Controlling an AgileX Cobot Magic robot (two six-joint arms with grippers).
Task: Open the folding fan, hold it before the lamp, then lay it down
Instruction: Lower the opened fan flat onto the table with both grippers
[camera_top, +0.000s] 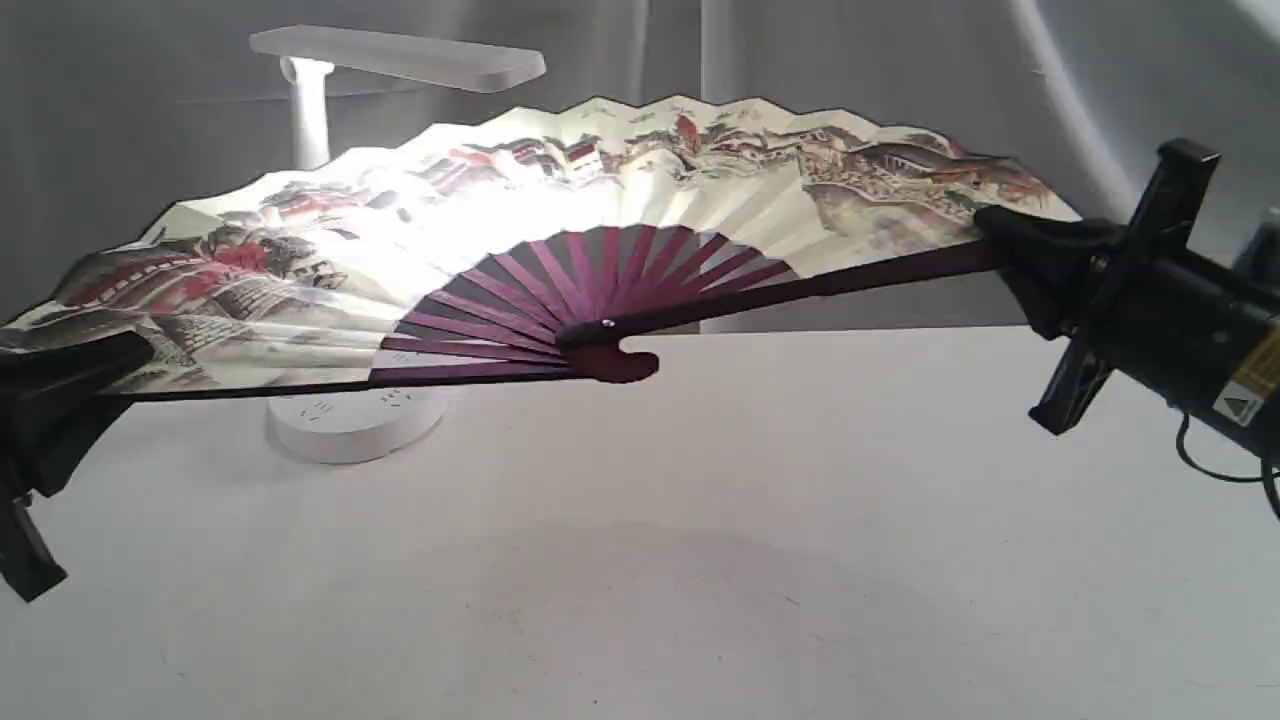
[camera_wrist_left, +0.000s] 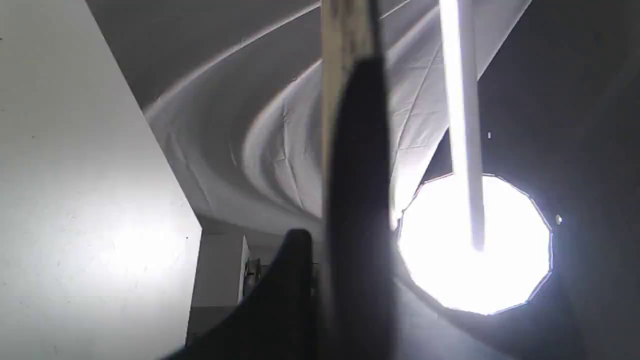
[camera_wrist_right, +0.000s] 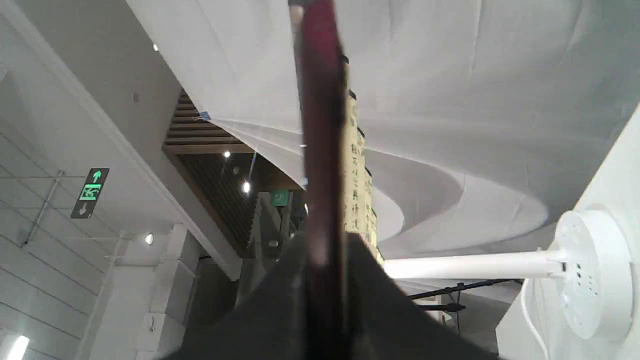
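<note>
The folding fan (camera_top: 640, 190) is spread fully open and held in the air above the white table, in front of the lamp. Its maroon ribs meet at a pivot (camera_top: 607, 325). My left gripper (camera_top: 90, 365) is shut on the fan's left end rib, which shows edge-on in the left wrist view (camera_wrist_left: 345, 30). My right gripper (camera_top: 1010, 240) is shut on the right end rib, a dark maroon strip (camera_wrist_right: 320, 125). The lamp (camera_top: 400, 55) stands behind the fan, its light glowing through the leaf; its round base (camera_top: 350, 425) shows below the fan.
The white table (camera_top: 700, 560) stretches under and before the fan. A grey fabric backdrop (camera_top: 900, 60) hangs behind. In the right wrist view the lamp's base (camera_wrist_right: 595, 272), post and white cord appear. A bright round studio light (camera_wrist_left: 475, 245) fills part of the left wrist view.
</note>
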